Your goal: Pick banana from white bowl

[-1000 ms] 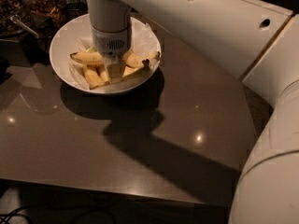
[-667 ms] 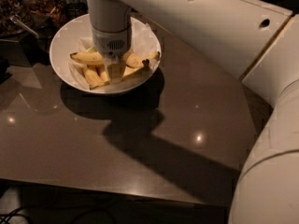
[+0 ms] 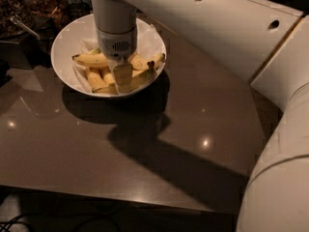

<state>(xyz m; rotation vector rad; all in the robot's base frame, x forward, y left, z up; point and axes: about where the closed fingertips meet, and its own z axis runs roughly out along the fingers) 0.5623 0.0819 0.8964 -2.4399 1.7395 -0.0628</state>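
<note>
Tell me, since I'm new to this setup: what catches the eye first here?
The big white arm reaches in from the right, its gripper down in the white bowl of yellow bananas at the far left of the table. Its dark shadow falls across that glossy brown surface.

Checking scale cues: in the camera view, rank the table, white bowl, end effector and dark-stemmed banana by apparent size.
1. table
2. white bowl
3-4. end effector, lowered into the bowl, and banana: similar, and the end effector sits nearer the camera and hides part of the fruit, so unranked.
</note>
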